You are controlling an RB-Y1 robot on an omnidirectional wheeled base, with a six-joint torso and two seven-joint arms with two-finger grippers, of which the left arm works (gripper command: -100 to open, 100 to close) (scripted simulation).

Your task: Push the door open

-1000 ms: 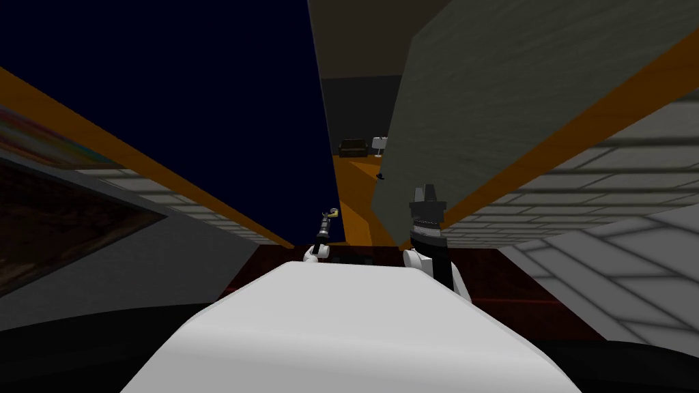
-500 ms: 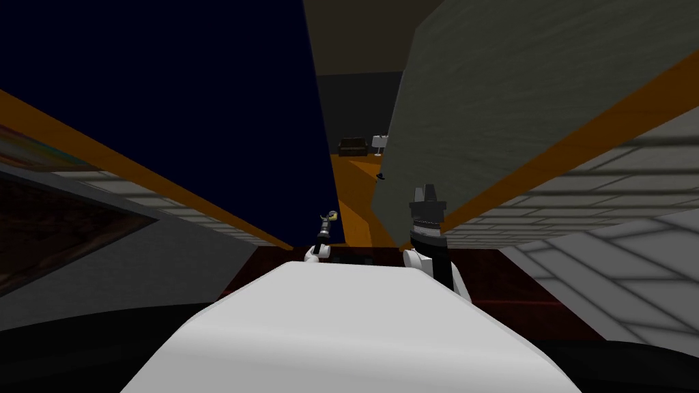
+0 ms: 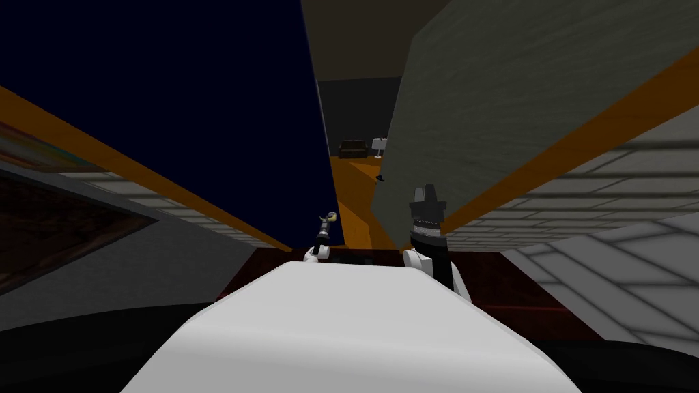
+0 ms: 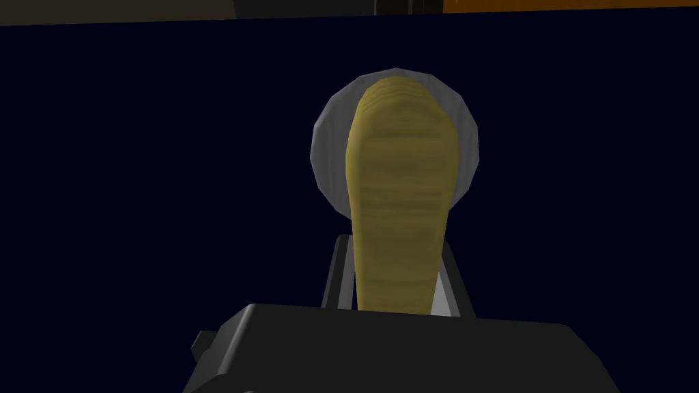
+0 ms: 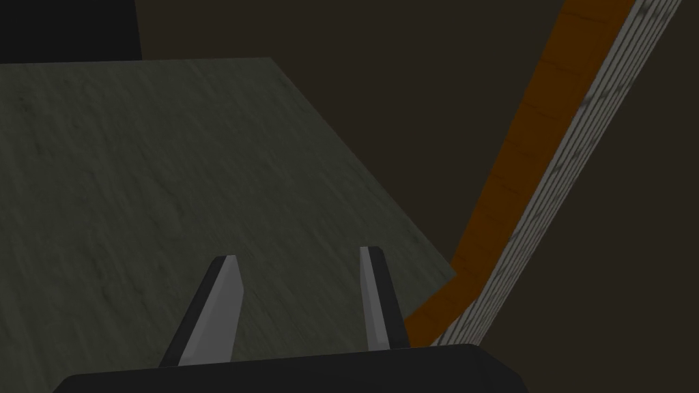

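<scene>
The dark navy door [image 3: 205, 102] carries a yellow lever handle [image 4: 399, 177] on a round grey plate [image 4: 326, 150]. My left gripper [image 4: 394, 263] is shut on that handle, and its fingers [image 4: 339, 273] press the lever's two sides. In the head view the left gripper [image 3: 330, 220] sits at the navy door's free edge. A grey-green door panel [image 3: 512, 89] stands ajar on the right. My right gripper [image 5: 299, 254] is open in front of this panel [image 5: 170, 170], with nothing between its fingers; it also appears upright in the head view [image 3: 428, 192].
Between the navy door and the grey-green panel a narrow gap shows orange floor [image 3: 351, 198], a dark piece of furniture [image 3: 353, 148] and a white lamp [image 3: 379, 143] far beyond. Orange trim and pale brick walls [image 3: 601, 177] flank both sides. A dark red mat [image 3: 519, 286] lies underfoot.
My left gripper has stayed at the yellow handle. The navy door's edge has shifted slightly left in the head view. The right arm has stayed put.
</scene>
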